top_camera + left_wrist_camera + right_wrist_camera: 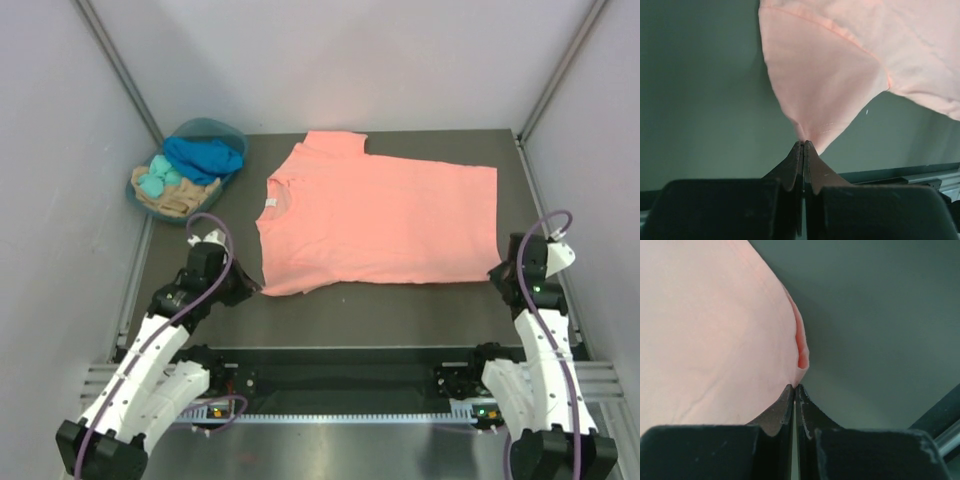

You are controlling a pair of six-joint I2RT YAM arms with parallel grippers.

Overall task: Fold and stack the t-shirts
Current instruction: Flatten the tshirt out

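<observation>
1. Top external view: salmon-pink cotton t-shirt lies spread on dark desk, between both hands.
2. Left hand is clamped on a sleeve tip just ahead of it; right hand is clamped on the hem corner, probably tensioning the fabric for folding.

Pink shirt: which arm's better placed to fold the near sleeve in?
Left, probably: the left pincer is shut on the near sleeve tip. The right pincer is shut on the near hem corner, at the other end of the pink shirt.
</observation>
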